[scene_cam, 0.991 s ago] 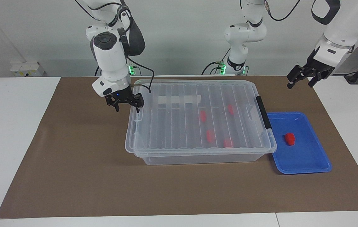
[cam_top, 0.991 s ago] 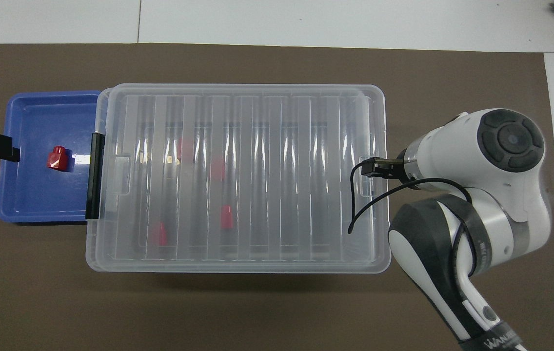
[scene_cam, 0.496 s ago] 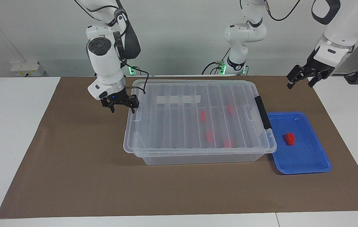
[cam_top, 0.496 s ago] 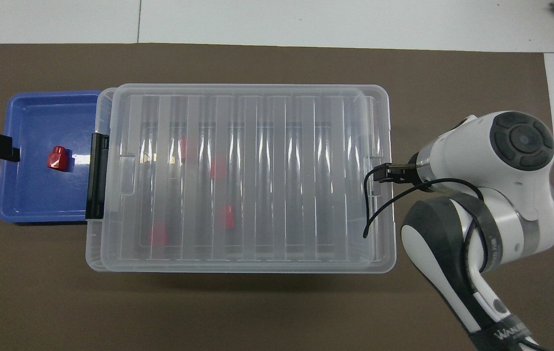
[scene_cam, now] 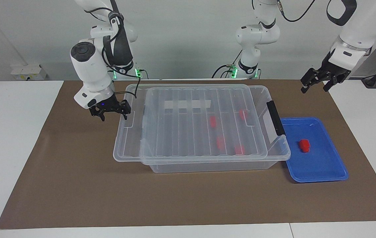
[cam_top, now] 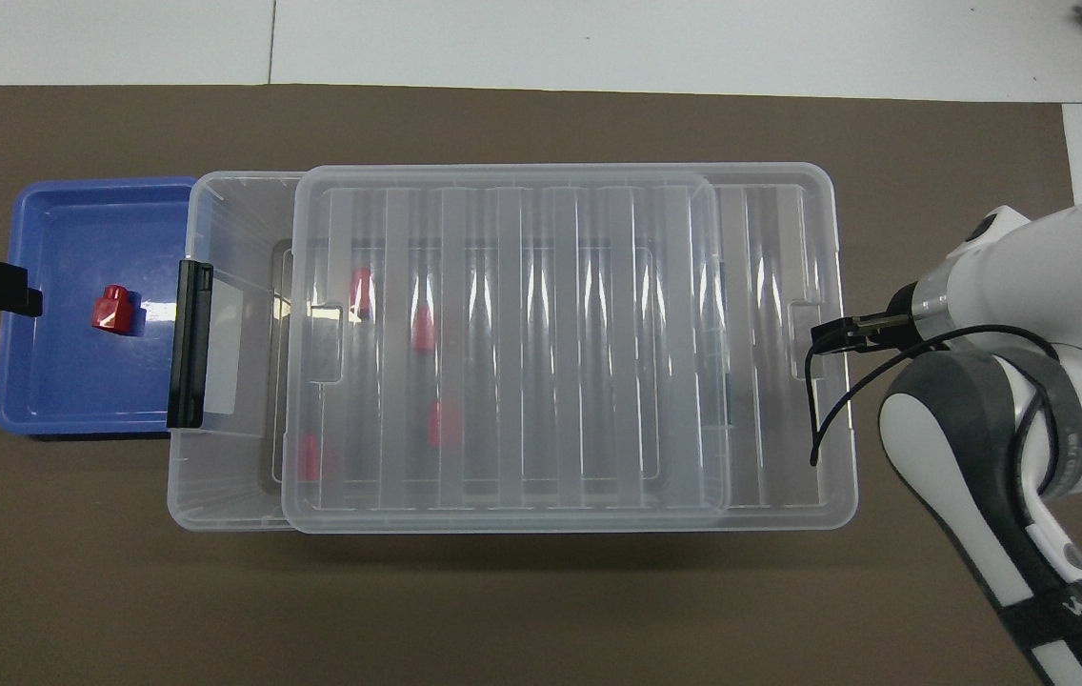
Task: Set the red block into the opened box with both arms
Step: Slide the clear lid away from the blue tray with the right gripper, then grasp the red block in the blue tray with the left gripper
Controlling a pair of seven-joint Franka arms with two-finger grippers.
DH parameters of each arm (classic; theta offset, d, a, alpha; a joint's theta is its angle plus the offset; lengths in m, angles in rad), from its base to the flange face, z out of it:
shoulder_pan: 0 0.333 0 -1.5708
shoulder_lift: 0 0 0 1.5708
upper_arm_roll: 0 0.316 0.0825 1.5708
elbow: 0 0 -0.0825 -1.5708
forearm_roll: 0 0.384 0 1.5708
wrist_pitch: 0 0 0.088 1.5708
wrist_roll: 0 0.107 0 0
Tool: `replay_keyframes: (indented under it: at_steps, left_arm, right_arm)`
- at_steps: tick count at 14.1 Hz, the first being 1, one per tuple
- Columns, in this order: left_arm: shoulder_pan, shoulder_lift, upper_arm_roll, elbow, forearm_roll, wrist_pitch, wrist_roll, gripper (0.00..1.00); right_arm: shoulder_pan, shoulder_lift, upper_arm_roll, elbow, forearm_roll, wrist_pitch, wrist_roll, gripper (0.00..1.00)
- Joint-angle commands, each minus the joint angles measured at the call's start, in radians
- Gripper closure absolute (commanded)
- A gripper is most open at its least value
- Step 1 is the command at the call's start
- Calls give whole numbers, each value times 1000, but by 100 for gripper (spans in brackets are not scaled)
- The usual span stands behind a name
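Shallow blue tray (scene_cam: 320, 172) on brown mat (scene_cam: 75, 185), white table (scene_cam: 9, 138)

Plain grey wall (scene_cam: 188, 43), white table (scene_cam: 16, 138), brown mat (scene_cam: 85, 191).

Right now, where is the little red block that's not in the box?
The red block sits in the blue tray, beside the box at the left arm's end of the table, near the box's black handle.

Your right gripper (scene_cam: 110, 112), left of centre in the frame, has its fingers spread at the end of the clear lid (scene_cam: 161, 132), which sits shifted leftward on the box (scene_cam: 208, 167). The red block (scene_cam: 304, 145) lies in the blue tray (scene_cam: 327, 172) at lower right. Your left gripper (scene_cam: 318, 83) hangs open at upper right.
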Motion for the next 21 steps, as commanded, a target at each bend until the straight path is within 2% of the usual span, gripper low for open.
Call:
replay_keyframes:
  at_steps: [1, 8, 13, 15, 19, 21]
  left_arm:
    - [-1, -13, 6, -10, 18, 28, 2, 0]
    - [28, -9, 9, -42, 30, 121, 14, 0]
    - [83, 4, 9, -249, 30, 372, 80, 0]
    - [89, 40, 9, -309, 30, 474, 152, 0]
    - [89, 131, 9, -382, 30, 671, 160, 0]
    - [114, 200, 9, -424, 31, 780, 269, 0]
  right_arm:
    - [-46, -26, 4, -21, -13, -20, -76, 0]
    - [-139, -25, 4, -16, -13, -23, -224, 0]
    - [-176, -23, 2, -16, -13, -17, -287, 0]
    - [-176, -23, 1, -16, -13, -16, -287, 0]
    - [-193, -23, -1, -15, -13, -16, -289, 0]
    - [-196, -20, -1, -12, -15, -15, -289, 0]
